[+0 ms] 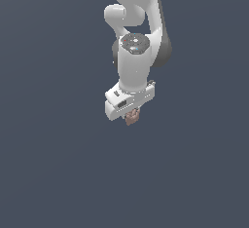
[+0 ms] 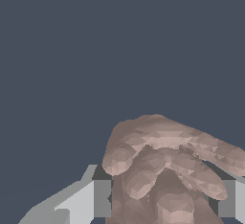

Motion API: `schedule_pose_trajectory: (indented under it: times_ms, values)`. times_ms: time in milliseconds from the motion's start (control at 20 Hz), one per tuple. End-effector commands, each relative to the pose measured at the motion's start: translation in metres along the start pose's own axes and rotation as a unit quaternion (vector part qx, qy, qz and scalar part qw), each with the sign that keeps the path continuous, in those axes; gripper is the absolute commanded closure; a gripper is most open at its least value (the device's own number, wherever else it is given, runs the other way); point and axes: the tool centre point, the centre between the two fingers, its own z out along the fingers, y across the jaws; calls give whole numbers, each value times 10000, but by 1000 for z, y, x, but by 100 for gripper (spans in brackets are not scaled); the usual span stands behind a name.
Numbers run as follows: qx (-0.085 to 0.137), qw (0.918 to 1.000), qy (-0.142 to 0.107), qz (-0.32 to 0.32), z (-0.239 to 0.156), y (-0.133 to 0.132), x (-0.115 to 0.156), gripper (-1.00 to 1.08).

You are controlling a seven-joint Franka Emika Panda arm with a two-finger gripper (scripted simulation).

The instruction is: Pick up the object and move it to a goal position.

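The object (image 1: pixel 132 118), a lumpy reddish-brown and tan clump, sits between the two fingers (image 2: pixel 91 200) of the white gripper (image 1: pixel 130 116), which pinches it. Only its lower part shows under the hand. All around is plain dark grey, no edges visible.

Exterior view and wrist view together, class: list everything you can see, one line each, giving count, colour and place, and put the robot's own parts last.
clump: one, reddish-brown and tan, lumpy; sits between the hand's fingers, poking out just below the hand in the exterior view.
background surface: one, plain dark blue-grey, fills the rest of both views; nothing else shows on it.
arm: one, white with dark joints, comes down from the top of the exterior view.
hand: one, white, at the arm's lower end; its grey fingers stand on either side of the clump in the wrist view.
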Motion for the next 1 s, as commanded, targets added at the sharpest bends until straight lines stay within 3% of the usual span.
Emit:
schedule_pose_trajectory:
  times_ms: [0,450,950]
  values:
    - [1,10000,-2,0,-26,-7,4,108]
    - [1,10000,-2,0,-87,-21,17,108]
    - [3,10000,-2,3,-99,-22,21,108]
